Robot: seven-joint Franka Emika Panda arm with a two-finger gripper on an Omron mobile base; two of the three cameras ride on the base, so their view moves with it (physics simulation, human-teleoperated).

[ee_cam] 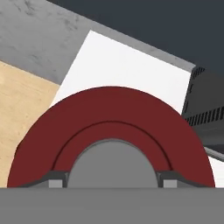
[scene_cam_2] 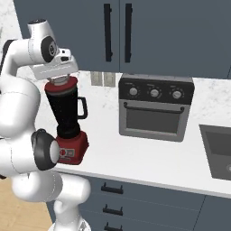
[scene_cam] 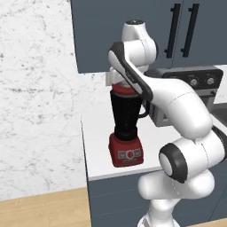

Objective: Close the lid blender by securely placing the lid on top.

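The two-finger gripper (scene_cam_2: 60,80) hangs directly over the tall black tapered blender jar on its squat red base (scene_cam_2: 67,118), and the small round red lid with a pale grey centre cap (ee_cam: 112,144) lies right beneath the hand, its grey cap sitting between the two dark fingertips (ee_cam: 56,178). In the right base view the lid (scene_cam_2: 64,84) appears as a red band at the jar's mouth, just under the hand, seemingly on or nearly on the rim; whether it is fully seated cannot be told from here. The fingertips flank the cap closely on both sides and look clamped on it, though actual contact is hard to confirm at this angle. Beyond the hand and below it, the white counter (ee_cam: 127,65) spreads out, with the grey toaster oven (ee_cam: 205,109) off to one side of the gripper. Judging by this, the placing step is at its end: the lid is over the jar and centred under the hand. The next move probably calls for a short straight press down to seat the lid squarely, then parting the fingers and lifting away without dragging the lid askew.
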